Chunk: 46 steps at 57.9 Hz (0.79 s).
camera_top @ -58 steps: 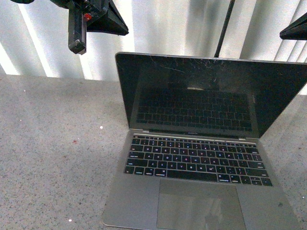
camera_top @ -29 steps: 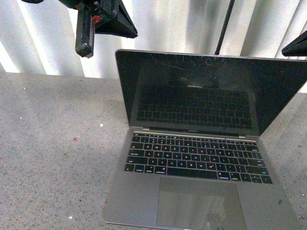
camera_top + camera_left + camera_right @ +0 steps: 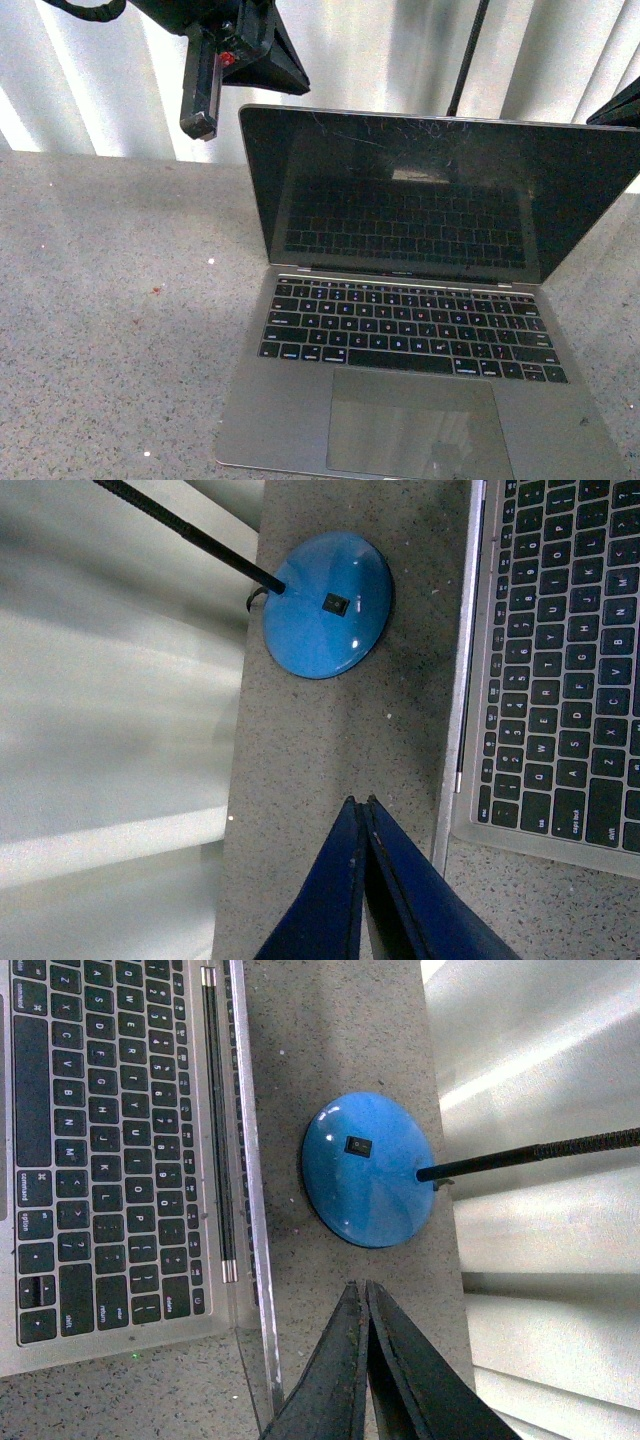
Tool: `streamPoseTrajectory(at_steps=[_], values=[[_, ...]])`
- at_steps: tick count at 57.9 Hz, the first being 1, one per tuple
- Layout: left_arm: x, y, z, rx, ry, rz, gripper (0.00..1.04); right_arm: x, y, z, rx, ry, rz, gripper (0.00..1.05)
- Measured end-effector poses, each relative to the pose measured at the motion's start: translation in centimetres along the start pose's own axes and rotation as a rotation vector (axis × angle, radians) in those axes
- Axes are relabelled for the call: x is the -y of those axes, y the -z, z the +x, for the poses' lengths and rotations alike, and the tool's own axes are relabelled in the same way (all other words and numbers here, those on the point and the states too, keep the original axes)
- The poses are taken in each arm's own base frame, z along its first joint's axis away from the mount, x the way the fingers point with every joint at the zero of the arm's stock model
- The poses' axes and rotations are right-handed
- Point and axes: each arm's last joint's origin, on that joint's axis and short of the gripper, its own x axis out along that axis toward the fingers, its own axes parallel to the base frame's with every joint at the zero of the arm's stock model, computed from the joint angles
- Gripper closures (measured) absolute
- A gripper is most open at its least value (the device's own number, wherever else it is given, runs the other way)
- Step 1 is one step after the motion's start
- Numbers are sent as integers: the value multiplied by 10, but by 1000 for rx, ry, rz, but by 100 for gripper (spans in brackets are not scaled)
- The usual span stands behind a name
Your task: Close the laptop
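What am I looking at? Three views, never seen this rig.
It is a two-arm robot at a speckled table. The front view comes from a camera above the table. The other two come from a camera on each wrist, looking down past that arm's fingers. The left gripper and right gripper are both shut and hold nothing. They are in the air, one near each side of the lid. The laptop lies open with its screen dark. Behind it stands a blue lamp base with a black stem. The job is to close the laptop.

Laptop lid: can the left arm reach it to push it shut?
Probably yes. The left pincer hangs just beside a top corner of the laptop lid, with nothing seen between them.
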Motion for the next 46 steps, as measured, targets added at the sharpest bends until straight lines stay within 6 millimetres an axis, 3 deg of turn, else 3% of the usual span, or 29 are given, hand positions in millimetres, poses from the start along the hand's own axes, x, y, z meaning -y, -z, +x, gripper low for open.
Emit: streamPoseTrajectory(at_steps=[46], values=[[13, -3, 10, 20, 15, 26, 101, -3, 1, 6, -22, 22, 22, 102]])
